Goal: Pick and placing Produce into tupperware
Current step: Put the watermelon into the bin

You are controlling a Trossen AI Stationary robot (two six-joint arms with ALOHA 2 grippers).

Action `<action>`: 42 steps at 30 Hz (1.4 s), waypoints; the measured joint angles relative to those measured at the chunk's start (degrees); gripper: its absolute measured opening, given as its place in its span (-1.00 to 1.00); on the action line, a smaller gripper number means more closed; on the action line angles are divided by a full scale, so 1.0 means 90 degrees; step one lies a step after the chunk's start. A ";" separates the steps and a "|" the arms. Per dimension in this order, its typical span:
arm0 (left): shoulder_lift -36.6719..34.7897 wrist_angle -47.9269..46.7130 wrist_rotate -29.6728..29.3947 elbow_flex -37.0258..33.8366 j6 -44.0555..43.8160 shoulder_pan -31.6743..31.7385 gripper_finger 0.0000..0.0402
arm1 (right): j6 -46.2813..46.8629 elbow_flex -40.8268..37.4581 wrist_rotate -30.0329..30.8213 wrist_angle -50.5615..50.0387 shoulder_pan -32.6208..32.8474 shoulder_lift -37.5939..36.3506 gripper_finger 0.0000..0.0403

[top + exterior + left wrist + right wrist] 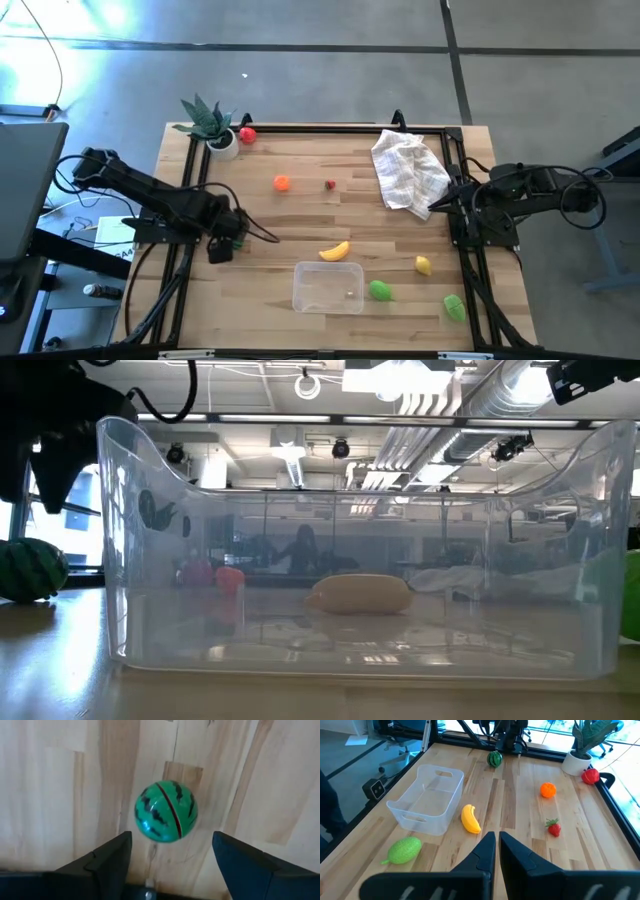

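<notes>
Produce is seen scattered over the bench point(300, 215), and the tub point(328, 287) near the front edge is judged empty, as nothing is visible inside it from above or through its clear wall in the low view. The left tool point(222, 247) is held low at the left side of the bench with its fingers point(107, 860) spread apart, and a small striped watermelon ball point(166, 811) is seen on the wood just beyond them, not gripped. The right tool point(496, 847) is parked at the right edge of the bench, jaws closed and empty, facing across the board. A banana point(335, 251) lies just behind the tub; a round green piece point(379, 291) sits just beside the tub's right wall; a lemon point(423, 265) and a second green piece point(454, 306) lie further right. An orange point(282, 183), a strawberry point(331, 184) and a red fruit point(247, 135) are placed toward the back, the last beside a potted plant point(208, 122). A crumpled cloth point(408, 170) lies at the back right. For the step in hand, it is advised that the ball be centred between the open fingers before closing, since a round piece is judged liable to roll off; the grip should be taken across its widest part, and the piece carried clear over the tub wall before release.
</notes>
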 joint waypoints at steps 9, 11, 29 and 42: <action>0.0002 0.0493 -0.0081 -0.0452 0.0096 0.0002 0.41 | 0.0000 0.0000 0.0000 0.0001 0.0000 -0.0001 -0.92; 0.0002 0.0582 -0.0153 -0.0500 0.0216 0.0002 0.43 | 0.0000 0.0000 0.0000 0.0002 0.0001 -0.0002 -0.92; 0.0010 0.1166 -0.0353 -0.0987 0.0549 0.0000 0.70 | 0.0000 0.0000 -0.0002 0.0000 0.0001 -0.0001 -0.92; 0.0041 0.1671 -0.0100 -0.1330 0.0597 0.0000 0.77 | 0.0000 0.0000 -0.0002 0.0002 -0.0002 0.0000 -0.92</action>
